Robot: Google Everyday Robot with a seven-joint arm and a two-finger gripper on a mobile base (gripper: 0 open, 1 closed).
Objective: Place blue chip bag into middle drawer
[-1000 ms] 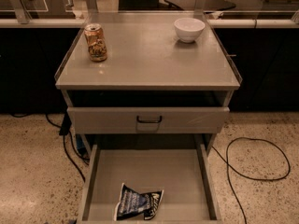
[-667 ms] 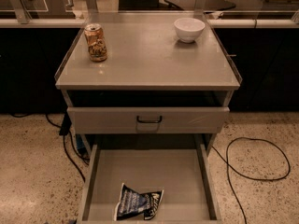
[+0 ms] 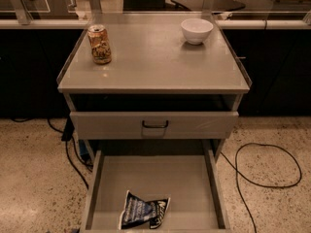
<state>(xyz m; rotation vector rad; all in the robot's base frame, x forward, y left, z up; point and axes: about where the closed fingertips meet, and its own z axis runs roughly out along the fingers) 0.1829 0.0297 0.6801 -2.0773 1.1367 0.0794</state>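
Observation:
The blue chip bag (image 3: 144,210), crumpled foil in dark blue and black with white lettering, lies flat on the floor of the middle drawer (image 3: 194,188), near its front and slightly left of centre. That wide grey drawer is pulled far out, below a shut grey drawer with a black handle (image 3: 155,124). Neither the gripper nor any part of the arm shows in the camera view.
On the grey cabinet top (image 3: 155,67) a tan drink can (image 3: 99,44) stands at the back left and a white bowl (image 3: 197,30) at the back right. Black cables (image 3: 265,166) trail over the speckled floor on both sides of the cabinet.

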